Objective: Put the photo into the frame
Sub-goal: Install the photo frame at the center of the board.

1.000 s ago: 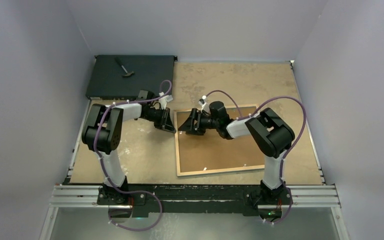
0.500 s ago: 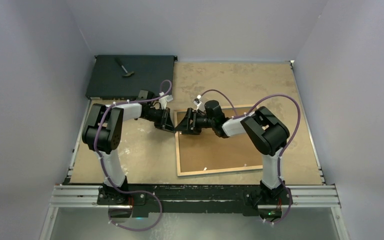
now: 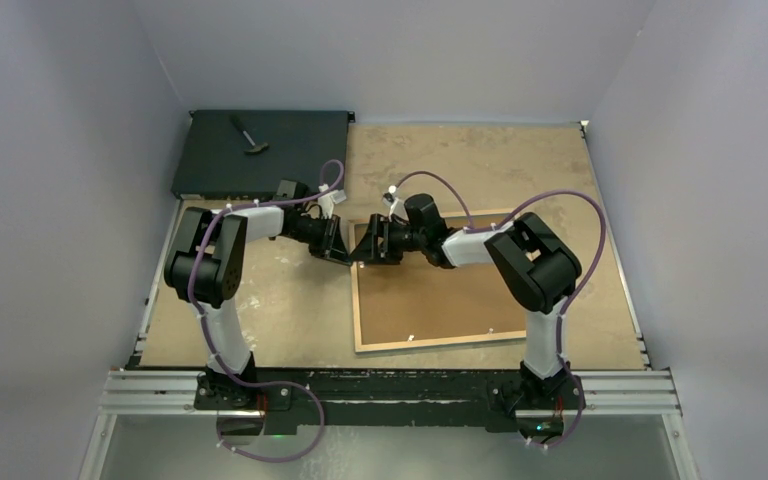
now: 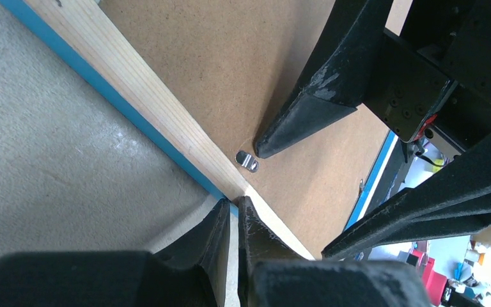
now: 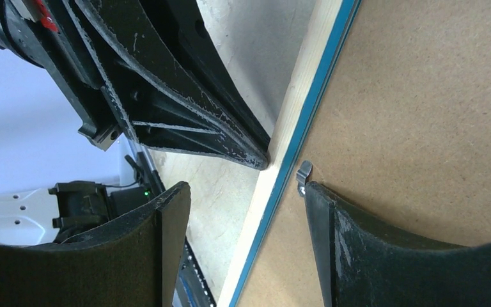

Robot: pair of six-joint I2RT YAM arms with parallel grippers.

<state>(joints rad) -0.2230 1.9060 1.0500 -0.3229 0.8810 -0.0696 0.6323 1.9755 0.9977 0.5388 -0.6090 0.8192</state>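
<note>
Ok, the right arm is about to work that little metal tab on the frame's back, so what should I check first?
1. Left gripper shut, tips against the rail of the light-wood, blue-fronted picture frame: ok.
2. Right gripper open, straddling that rail: ok.
3. Its inner finger beside the small metal tab: ok.
4. Brown fibreboard backing panel lying flat inside the frame: ok.
5. Photo under the panel: cannot tell.

Plain pale grey-lavender walls [image 3: 80, 80] enclose three sides of a table [image 3: 480, 160] with a worn, blotchy tan top. A flat black box [image 3: 290, 150] sits at its far left corner. Silver metal rails [image 3: 390, 395] line the near edge. Soft, even light.
</note>
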